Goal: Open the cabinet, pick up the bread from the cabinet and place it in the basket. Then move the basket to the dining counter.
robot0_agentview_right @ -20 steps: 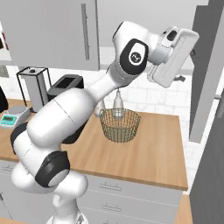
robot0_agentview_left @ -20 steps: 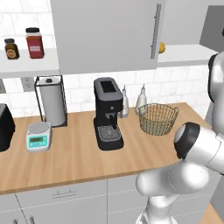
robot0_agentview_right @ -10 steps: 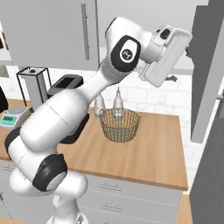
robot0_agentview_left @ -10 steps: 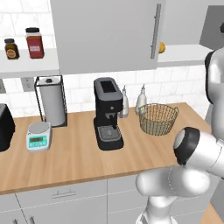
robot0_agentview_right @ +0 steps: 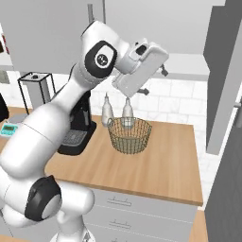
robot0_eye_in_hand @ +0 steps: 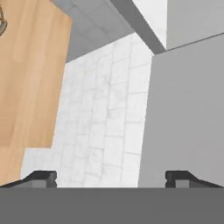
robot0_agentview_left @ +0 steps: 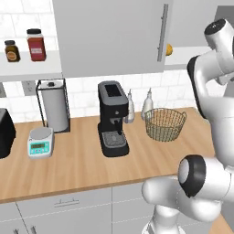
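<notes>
Overhead, cabinet [robot0_agentview_left: 114, 34] with door swung open. Below, wood bench [robot0_agentview_left: 82, 160] carrying empty basket [robot0_agentview_left: 165, 123] beside coffee machine [robot0_agentview_left: 112, 118]. Up on cabinet shelf, bread [robot0_agentview_left: 169, 49] behind door edge. Fingers [robot0_eye_in_hand: 109, 177] spread wide, gripping nothing.

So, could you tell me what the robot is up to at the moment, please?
The arm is raised near the cabinet, its gripper open and empty, facing the tiled wall. The bread sits on the cabinet shelf beyond the door's edge. The basket stands empty on the wood counter beside the coffee machine.
</notes>
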You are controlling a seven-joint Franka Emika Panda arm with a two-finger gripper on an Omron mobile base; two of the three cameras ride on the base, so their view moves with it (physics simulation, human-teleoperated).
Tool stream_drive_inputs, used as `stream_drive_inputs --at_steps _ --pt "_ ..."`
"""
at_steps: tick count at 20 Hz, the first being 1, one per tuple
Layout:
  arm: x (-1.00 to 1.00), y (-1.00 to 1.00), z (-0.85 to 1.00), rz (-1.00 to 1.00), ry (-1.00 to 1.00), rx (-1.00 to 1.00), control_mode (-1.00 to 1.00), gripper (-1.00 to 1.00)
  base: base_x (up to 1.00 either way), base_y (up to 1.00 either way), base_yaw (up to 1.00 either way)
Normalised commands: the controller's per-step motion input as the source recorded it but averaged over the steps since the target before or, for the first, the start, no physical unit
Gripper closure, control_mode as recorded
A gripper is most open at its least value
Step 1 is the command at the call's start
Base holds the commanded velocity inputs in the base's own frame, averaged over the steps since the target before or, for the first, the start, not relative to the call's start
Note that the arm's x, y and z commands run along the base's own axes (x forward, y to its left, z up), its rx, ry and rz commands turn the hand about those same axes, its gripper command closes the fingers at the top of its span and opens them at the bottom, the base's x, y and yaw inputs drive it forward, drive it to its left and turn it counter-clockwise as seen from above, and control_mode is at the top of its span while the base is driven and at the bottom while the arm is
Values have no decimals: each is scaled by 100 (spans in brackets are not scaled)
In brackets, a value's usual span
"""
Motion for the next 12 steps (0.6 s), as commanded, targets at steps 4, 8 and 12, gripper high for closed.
stream_drive_inputs --at_steps 4,8,12 --pt "55 76 -53 -45 -22 41 -100 -100 0 0 0" --pt "40 70 -37 -44 -28 48 -100 -100 0 0 0" --pt "19 59 -11 -43 -53 55 -100 -100 0 0 0"
